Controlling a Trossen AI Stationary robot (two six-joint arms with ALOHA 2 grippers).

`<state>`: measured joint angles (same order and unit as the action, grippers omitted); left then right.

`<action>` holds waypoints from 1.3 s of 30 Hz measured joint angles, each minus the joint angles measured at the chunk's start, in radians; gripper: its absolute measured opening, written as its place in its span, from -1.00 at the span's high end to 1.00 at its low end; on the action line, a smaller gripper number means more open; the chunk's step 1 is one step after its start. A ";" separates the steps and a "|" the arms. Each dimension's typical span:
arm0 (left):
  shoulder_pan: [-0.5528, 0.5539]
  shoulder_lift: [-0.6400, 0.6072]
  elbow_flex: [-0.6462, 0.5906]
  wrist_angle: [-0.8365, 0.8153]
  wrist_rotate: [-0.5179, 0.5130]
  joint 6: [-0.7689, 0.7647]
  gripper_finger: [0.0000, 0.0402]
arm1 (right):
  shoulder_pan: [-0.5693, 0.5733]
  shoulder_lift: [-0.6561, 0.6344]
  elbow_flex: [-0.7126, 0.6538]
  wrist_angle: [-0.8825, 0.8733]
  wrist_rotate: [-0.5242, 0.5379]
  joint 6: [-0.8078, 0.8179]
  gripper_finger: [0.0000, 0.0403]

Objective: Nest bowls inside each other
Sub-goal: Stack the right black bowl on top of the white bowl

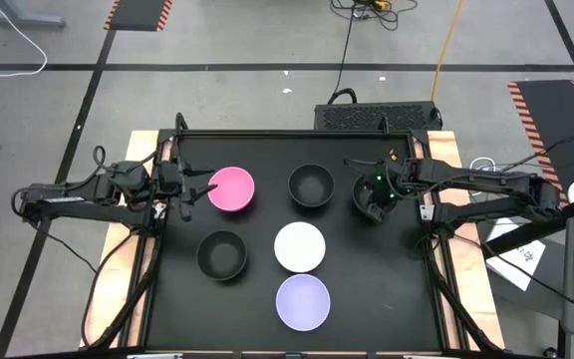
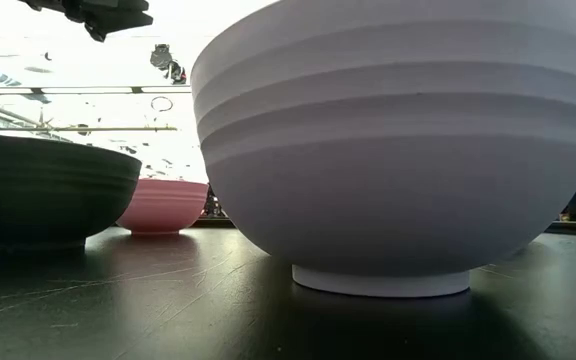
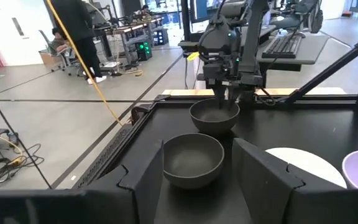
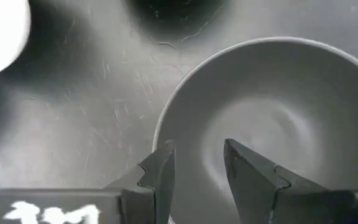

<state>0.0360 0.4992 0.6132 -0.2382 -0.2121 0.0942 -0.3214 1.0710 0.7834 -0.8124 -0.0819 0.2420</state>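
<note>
Five bowls stand apart on their bases on the black table: pink (image 1: 231, 188), black (image 1: 310, 184), a second black (image 1: 221, 253), white (image 1: 299, 246) and lavender (image 1: 302, 302). A third black bowl (image 4: 272, 112) at the right is mostly hidden under my right gripper (image 1: 372, 202). That gripper (image 4: 197, 168) points steeply down and is open. One finger is outside this bowl's rim (image 4: 166, 118) and the other is over its hollow, with no touch showing. My left gripper (image 1: 195, 189) hangs open and empty just left of the pink bowl, raised above the table.
The table's raised black rim (image 1: 297, 135) frames the work area, with wooden boards outside it on both sides. The lavender bowl (image 2: 398, 150) fills the low view. A bare strip of table lies along the right, between the bowls and the rim.
</note>
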 joint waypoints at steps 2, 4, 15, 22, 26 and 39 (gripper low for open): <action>0.000 0.000 0.000 0.000 0.000 -0.001 0.03 | 0.000 0.016 0.000 0.000 -0.024 0.000 0.36; 0.000 0.000 0.000 0.000 0.001 0.000 0.02 | 0.000 0.029 0.000 0.000 -0.028 0.000 0.36; 0.000 -0.073 0.000 -0.048 0.025 0.046 0.02 | 0.002 0.089 0.000 0.029 -0.080 -0.007 0.36; 0.000 -0.282 -0.031 -0.094 0.076 0.016 0.02 | 0.002 0.083 0.000 0.063 -0.079 -0.020 0.36; 0.000 -0.377 -0.095 -0.032 0.138 0.004 0.02 | 0.002 0.083 0.000 0.067 -0.079 -0.029 0.36; -0.001 -0.471 -0.274 0.059 0.295 -0.064 0.03 | 0.002 0.083 0.000 0.079 -0.078 -0.027 0.36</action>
<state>0.0353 0.0279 0.3390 -0.1795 0.0831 0.0301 -0.3191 1.1542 0.7834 -0.7336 -0.1594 0.2153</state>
